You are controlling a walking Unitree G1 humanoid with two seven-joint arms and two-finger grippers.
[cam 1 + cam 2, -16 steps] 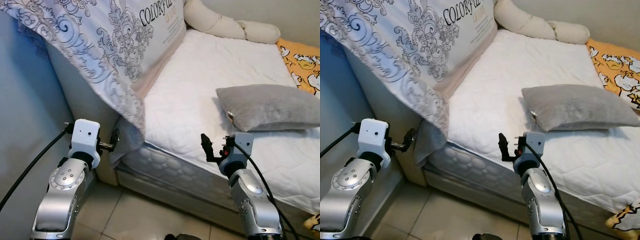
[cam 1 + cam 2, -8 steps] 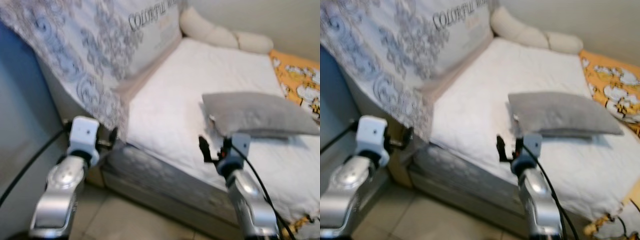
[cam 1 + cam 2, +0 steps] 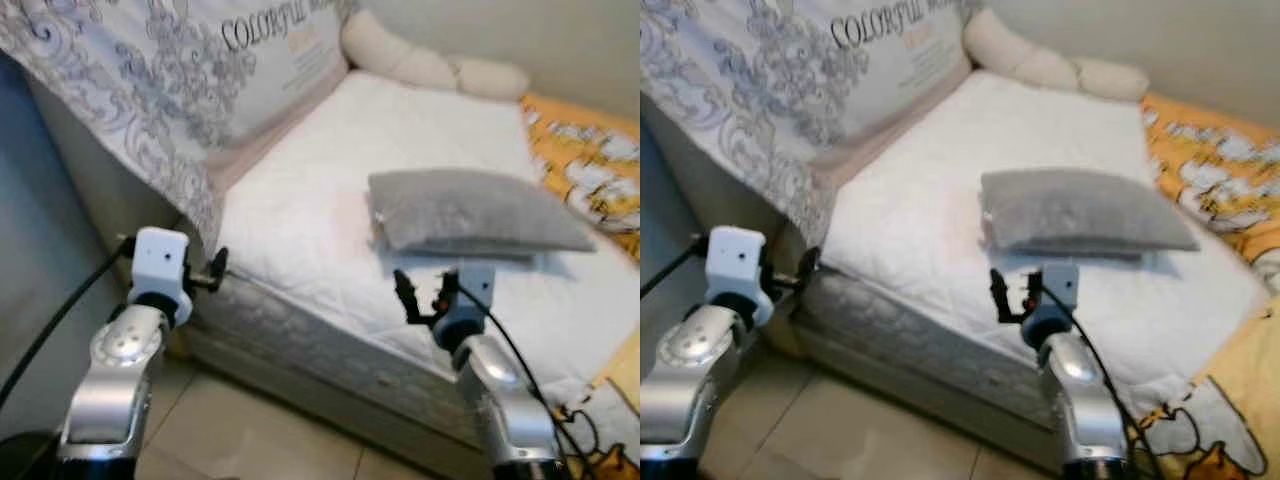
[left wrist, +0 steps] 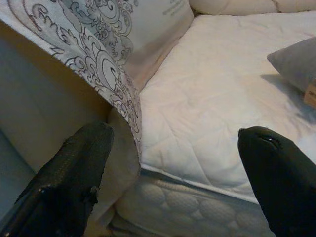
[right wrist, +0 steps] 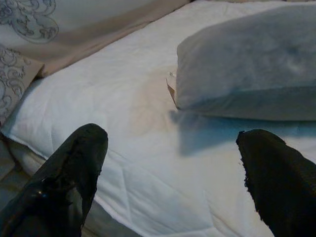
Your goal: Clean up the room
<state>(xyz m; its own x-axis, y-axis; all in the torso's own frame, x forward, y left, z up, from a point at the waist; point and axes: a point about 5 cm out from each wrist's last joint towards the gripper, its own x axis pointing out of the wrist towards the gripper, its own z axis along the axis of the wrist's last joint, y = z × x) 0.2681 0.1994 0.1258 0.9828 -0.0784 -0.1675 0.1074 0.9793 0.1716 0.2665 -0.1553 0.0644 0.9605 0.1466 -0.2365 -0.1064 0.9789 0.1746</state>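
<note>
A grey pillow (image 3: 470, 210) lies flat on the white mattress (image 3: 300, 210), with a small tag at its near corner. A grey-patterned quilt (image 3: 150, 70) with printed lettering hangs over the bed's left end. My left gripper (image 3: 215, 268) is held at the mattress's near left corner, open, and nothing is between its fingers (image 4: 79, 168). My right gripper (image 3: 405, 290) hovers at the bed's front edge just short of the pillow (image 5: 247, 59). It is open too, with nothing held.
Cream bolster pillows (image 3: 430, 65) lie at the bed's far end. An orange cartoon-print blanket (image 3: 590, 150) covers the right side and spills over the front corner (image 3: 1200, 420). A blue-grey wall (image 3: 40, 260) stands close on the left. Tiled floor (image 3: 250, 430) lies below.
The whole picture has shifted, so the camera moved: the bed now sits further left and more of the orange blanket shows. Both arms keep the same raised pose, grippers still open.
</note>
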